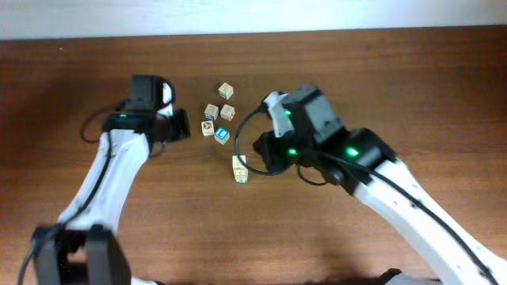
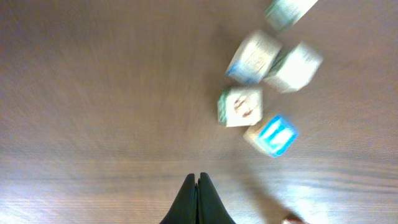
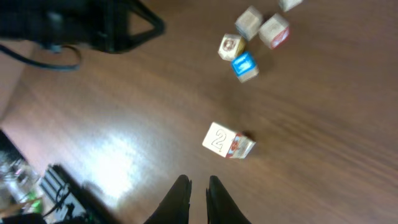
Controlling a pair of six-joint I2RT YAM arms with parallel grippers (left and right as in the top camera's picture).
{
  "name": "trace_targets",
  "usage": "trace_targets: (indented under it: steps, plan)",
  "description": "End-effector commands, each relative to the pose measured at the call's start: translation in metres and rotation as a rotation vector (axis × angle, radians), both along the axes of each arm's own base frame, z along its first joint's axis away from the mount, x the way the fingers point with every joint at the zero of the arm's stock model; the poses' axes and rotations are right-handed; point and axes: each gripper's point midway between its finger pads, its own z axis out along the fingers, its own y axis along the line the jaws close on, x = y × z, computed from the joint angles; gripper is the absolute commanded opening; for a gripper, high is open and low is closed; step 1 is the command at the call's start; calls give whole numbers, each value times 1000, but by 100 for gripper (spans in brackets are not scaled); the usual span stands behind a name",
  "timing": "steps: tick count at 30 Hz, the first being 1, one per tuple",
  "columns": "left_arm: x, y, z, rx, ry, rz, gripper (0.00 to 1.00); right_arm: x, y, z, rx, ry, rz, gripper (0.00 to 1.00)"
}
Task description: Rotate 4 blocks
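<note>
The left gripper [image 2: 197, 179] is pressed together, empty. The right gripper [image 3: 195, 182] is spread a little, empty. The blocks [image 1: 228, 112] sit close together. A stack of two blocks lies at 5 o'clock from the blue block [image 1: 222, 135].

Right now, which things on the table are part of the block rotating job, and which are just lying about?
Job: blue-topped block; block marked 2 and the one under it, in front of the right hand; three beige picture blocks, though only four are needed and I cannot tell the spares.
Lying about: red-marked cube.
</note>
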Motion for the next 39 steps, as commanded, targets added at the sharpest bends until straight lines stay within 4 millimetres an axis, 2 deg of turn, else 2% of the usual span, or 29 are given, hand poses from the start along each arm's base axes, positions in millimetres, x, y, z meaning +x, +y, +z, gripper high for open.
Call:
trace_targets:
  steps: [1, 2, 3, 4, 5, 7, 9, 12, 14, 17, 18, 20, 22, 24, 25, 29, 30, 32, 34, 35, 39]
  plan:
    - [-6, 10, 103, 137, -292, -149, 99, -4, -55, 39, -120, -170, -167, 20]
    - [-14, 11, 127, 137, -357, -144, 99, -14, -79, 49, -168, -204, -222, 25]
    - [-20, 11, 139, 137, -387, -142, 99, -20, -93, 53, -197, -221, -254, 28]
    - [-24, 11, 150, 137, -416, -139, 99, -36, -120, 64, -237, -255, -306, 55]
    - [-28, 11, 157, 137, -437, -138, 99, -47, -137, 73, -255, -287, -343, 98]
    - [-28, 11, 158, 136, -438, -138, 99, -66, -156, 85, -245, -323, -369, 98]
    - [-28, 11, 158, 136, -438, -138, 99, -71, -160, 91, -226, -343, -374, 98]
    - [-28, 11, 158, 136, -438, -138, 99, -74, -163, 81, -265, -306, -364, 98]
    - [-28, 11, 158, 136, -438, -138, 99, -70, -165, 82, -278, -319, -384, 98]
    - [-28, 12, 158, 137, -438, -137, 99, -50, -167, 108, -218, -431, -441, 98]
    - [-28, 11, 158, 136, -438, -138, 99, -46, -173, 115, -196, -449, -471, 98]
    - [-28, 12, 158, 137, -438, -138, 99, -43, -185, 139, -145, -598, -411, 98]
    - [-28, 12, 158, 137, -438, -138, 99, -43, -200, 140, -141, -729, -406, 99]
    - [-28, 12, 158, 137, -438, -138, 99, -47, -220, 119, -128, -826, -494, 98]
    - [-28, 11, 158, 136, -438, -138, 99, -49, -227, 98, -116, -881, -527, 98]
    - [-28, 11, 158, 136, -438, -138, 99, -48, -233, 7, -72, -1039, -567, 99]
    - [-28, 12, 158, 137, -438, -138, 99, -47, -236, -9, -74, -1057, -587, 98]
    - [-28, 11, 158, 136, -438, -138, 99, -44, -238, -46, -74, -1069, -600, 98]
    - [-28, 12, 158, 137, -438, -137, 99, -44, -239, -62, -115, -1012, -591, 99]
    - [-28, 11, 158, 136, -438, -138, 99, -44, -240, -88, -151, -913, -576, 98]
    - [-28, 11, 158, 136, -438, -138, 99, -44, -240, -88, -150, -914, -576, 98]
